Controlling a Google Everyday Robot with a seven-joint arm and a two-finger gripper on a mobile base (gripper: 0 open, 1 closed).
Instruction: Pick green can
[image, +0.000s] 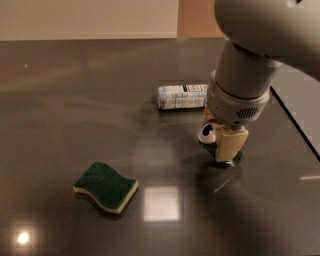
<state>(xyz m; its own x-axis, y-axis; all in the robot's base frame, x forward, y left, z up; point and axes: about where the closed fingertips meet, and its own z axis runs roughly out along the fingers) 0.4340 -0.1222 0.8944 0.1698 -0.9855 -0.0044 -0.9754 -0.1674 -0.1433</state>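
A Google Everyday Robot's gripper (219, 144) opens around the green can (206, 134) at the right-centre of the frame, on a dark, glossy worktop (75, 110). The small dark green drink can leans, its silver top with the pull-tab hole tipped toward the left and its lower edge showing just below and to the right of the gripper, at or just above the worktop; whether it still touches the surface cannot be told. One tan finger (231, 145) lies flat across the can's near side and hides most of its body, while a sliver of the other finger shows just behind the can's top, so the can sits between the two. The robot's thick grey arm (250, 65) descends from the upper right corner and fills much of that part of the frame, ending in a rounded wrist with a vent grille directly above the can. Just behind the gripper, toward the upper centre, a clear plastic bottle (182, 96) with a white label lies on its side, its right end hidden behind the wrist. Well apart from both, in the lower left, a wavy green sponge (106, 186) with a pale yellow base rests flat on the worktop. A bright square light reflection (161, 203) gleams on the surface just to the right of the sponge. A pale wall (85, 17) runs along the top of the frame beyond the worktop's far edge.
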